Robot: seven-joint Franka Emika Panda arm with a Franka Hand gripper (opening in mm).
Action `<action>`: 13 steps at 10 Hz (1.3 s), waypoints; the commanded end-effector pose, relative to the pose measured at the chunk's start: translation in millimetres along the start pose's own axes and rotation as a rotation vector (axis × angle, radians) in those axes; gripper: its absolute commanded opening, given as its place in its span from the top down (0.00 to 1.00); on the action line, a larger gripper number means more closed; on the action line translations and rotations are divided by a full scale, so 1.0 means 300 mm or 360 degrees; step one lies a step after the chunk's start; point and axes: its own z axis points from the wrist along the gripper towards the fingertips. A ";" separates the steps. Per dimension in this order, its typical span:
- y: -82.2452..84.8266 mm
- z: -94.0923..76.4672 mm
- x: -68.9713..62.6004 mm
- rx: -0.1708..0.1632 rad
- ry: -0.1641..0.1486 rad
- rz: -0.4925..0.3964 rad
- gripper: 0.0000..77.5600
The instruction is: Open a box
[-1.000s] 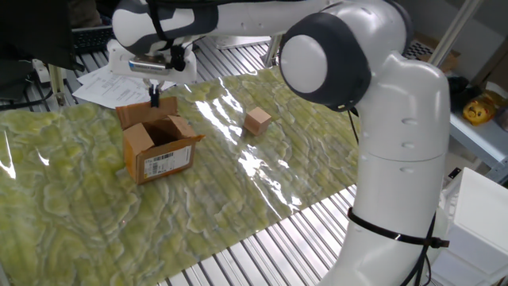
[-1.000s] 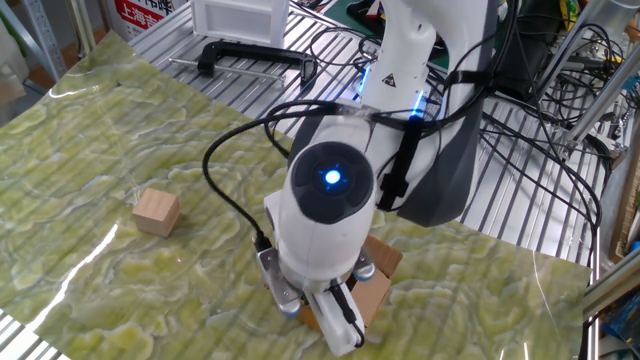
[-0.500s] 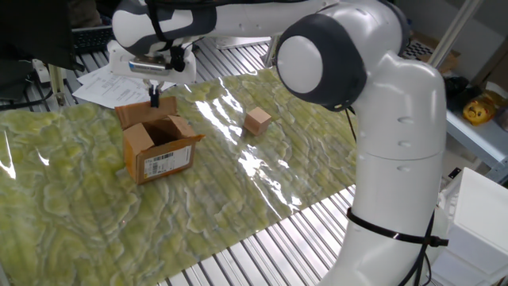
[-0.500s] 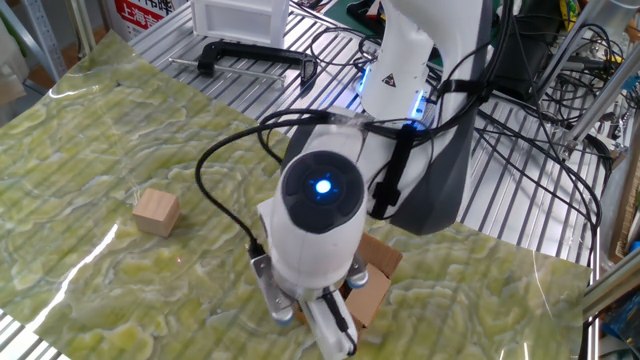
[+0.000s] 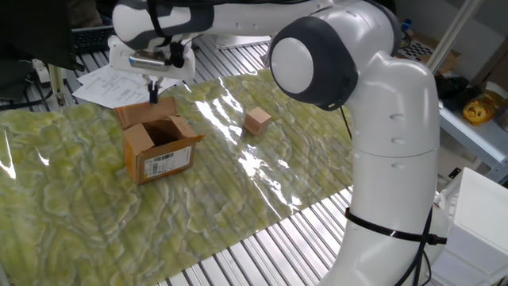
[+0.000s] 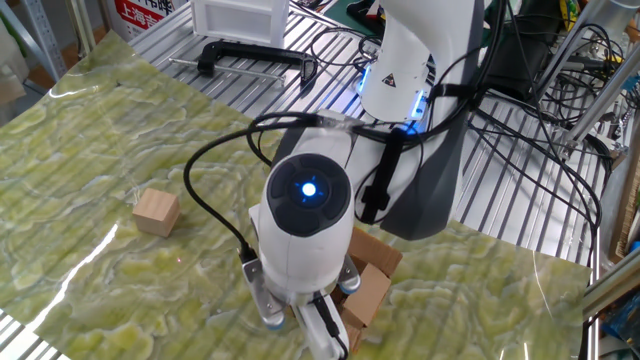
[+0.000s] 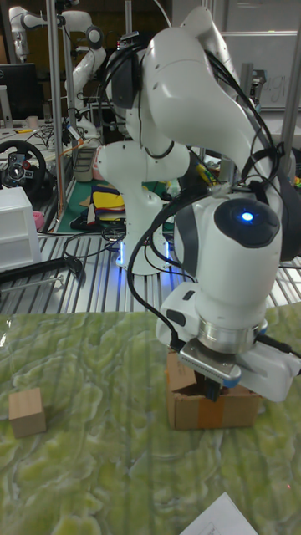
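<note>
Pincer (image 5: 152,84) has risen slightly

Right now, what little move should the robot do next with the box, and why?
Probably lift straight up a little more. The gripper hangs just above the back flap of the box, whose top already looks open, so rising clear avoids bumping the flaps.

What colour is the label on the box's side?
White with dark print, on the brown box; clearest in one fixed view.

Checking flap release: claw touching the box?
Cannot tell. In one fixed view the claw tip sits right at the box's rear flap edge; other views hide it.
</note>
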 end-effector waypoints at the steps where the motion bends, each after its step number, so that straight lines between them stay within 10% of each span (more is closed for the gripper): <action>1: 0.004 0.032 0.002 -0.0023 -0.0008 0.0006 1.00; 13: 0.013 0.035 0.030 -0.0028 -0.0056 0.0053 1.00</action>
